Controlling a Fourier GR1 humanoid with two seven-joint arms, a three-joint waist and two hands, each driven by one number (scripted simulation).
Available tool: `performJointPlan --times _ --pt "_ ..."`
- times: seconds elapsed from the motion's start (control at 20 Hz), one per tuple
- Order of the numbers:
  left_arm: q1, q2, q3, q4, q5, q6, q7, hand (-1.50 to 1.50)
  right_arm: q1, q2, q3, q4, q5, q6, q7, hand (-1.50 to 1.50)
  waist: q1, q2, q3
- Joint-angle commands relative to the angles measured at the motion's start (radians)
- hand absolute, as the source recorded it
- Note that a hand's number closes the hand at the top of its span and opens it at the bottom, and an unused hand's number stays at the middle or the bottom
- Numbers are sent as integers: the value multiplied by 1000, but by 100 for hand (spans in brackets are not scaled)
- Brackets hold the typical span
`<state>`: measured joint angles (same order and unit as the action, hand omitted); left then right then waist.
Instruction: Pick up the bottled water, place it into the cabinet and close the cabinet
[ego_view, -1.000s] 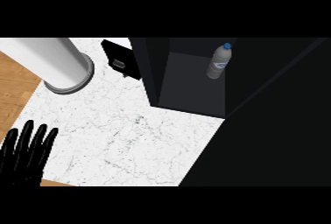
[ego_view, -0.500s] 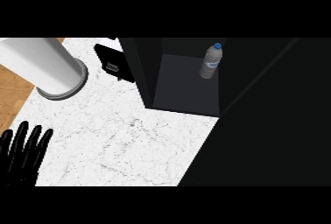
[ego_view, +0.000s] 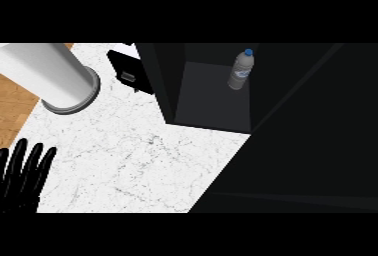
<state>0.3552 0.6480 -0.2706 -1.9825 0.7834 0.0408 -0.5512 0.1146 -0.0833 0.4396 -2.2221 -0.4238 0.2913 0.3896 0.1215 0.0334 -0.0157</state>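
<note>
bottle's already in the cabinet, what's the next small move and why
Probably swing the cabinet door shut. The bottled water stands upright inside the open cabinet, free of any hand, so only closing looks left. The left hand rests open at the lower left edge; the right hand is out of view, so I can't tell which would do it.

1. My left hand (ego_view: 26, 172) rests at the lower left edge of the view, over the near left part of the counter (ego_view: 140, 160), fingers straight and pointing away from me.
2. The cabinet (ego_view: 166, 75) stands on the counter at the far right, open toward me.
3. The bottled water (ego_view: 240, 70) stands upright inside the cabinet, on its floor, toward the back.
4. A tall cylinder (ego_view: 48, 72) stands on the counter at the far left.
5. A small box (ego_view: 127, 74) sits between the cylinder and the cabinet, just beside the cabinet's left wall.
</note>
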Motion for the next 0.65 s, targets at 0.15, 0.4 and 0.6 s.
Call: performJointPlan --times 0.15,0.4,0.6 --pt "-8 -2 -9 -8 6 -5 15 -150 -276 81 -102 300 44 -309 -9 150 29 9 10" --pt "-41 -6 -5 43 21 -37 21 -150 -574 83 -150 543 14 -466 -26 150 20 6 11" --pt "-27 1 -5 26 28 -47 33 -150 -803 83 -196 775 -46 -543 -47 150 21 -4 14"
